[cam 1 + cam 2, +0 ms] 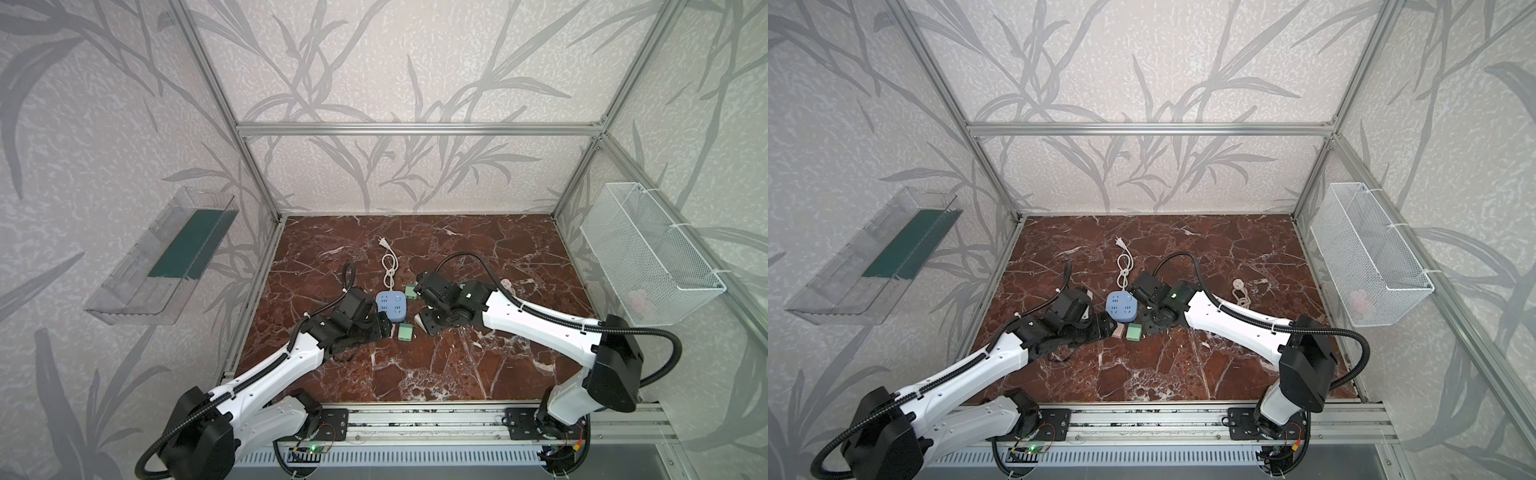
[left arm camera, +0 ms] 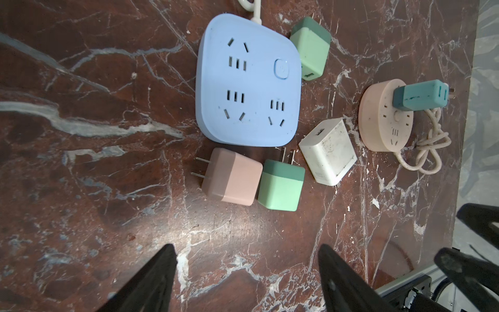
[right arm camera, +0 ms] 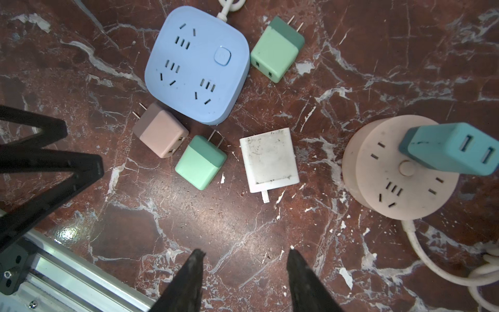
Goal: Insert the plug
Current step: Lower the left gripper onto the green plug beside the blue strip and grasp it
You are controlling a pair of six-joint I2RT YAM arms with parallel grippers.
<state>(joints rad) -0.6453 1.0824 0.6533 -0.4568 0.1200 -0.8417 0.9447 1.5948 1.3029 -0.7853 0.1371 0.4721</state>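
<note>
A square blue power strip [image 2: 248,81] [image 3: 198,62] lies flat in both top views [image 1: 391,305] [image 1: 1121,309], its sockets empty. Loose plugs lie around it: a pink one [image 2: 229,177] [image 3: 160,133], a green one [image 2: 280,186] [image 3: 201,162] [image 1: 404,332], a second green one [image 2: 310,48] [image 3: 275,50] and a white one [image 2: 328,151] [image 3: 270,159]. My left gripper [image 2: 246,251] hangs open over bare floor short of the pink and green plugs. My right gripper [image 3: 245,251] is open too, jaws closer together, short of the white plug. Neither holds anything.
A round pink power strip [image 2: 386,116] [image 3: 399,167] carries a teal plug [image 2: 421,96] [image 3: 451,151], its cord [image 2: 429,146] coiled beside it. The blue strip's white cord [image 1: 388,266] runs toward the back wall. A wire basket [image 1: 648,253] and a clear tray [image 1: 162,257] hang on the side walls.
</note>
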